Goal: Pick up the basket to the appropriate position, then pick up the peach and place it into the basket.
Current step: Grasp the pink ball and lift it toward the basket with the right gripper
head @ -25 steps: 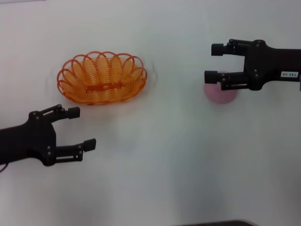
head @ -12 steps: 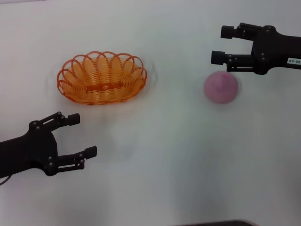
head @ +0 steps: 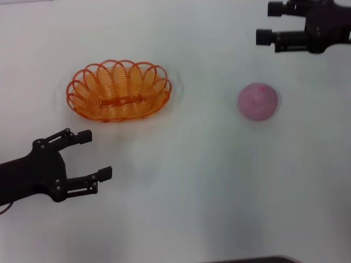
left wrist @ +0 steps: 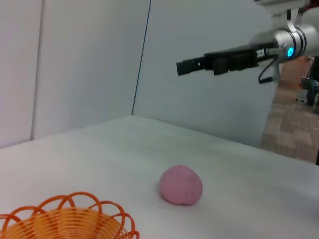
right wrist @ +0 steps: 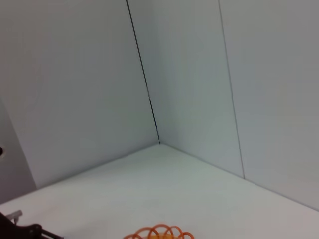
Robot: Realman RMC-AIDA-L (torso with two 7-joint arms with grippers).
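The orange wire basket (head: 118, 90) sits empty on the white table at the left; its rim also shows in the left wrist view (left wrist: 65, 219) and the right wrist view (right wrist: 159, 232). The pale pink peach (head: 257, 101) lies on the table to the right of it, also in the left wrist view (left wrist: 181, 185). My left gripper (head: 94, 154) is open and empty, in front of the basket. My right gripper (head: 269, 23) is open and empty, raised high beyond and to the right of the peach; it shows in the left wrist view (left wrist: 187, 64).
The white table (head: 181, 181) spreads around both objects. Pale walls with a corner seam (right wrist: 144, 84) stand behind the table. A dark edge (head: 247, 259) shows at the table's front.
My right gripper has lifted up and away from the peach, uncovering it. My left gripper has drawn slightly back toward the front. Basket and peach have not moved.
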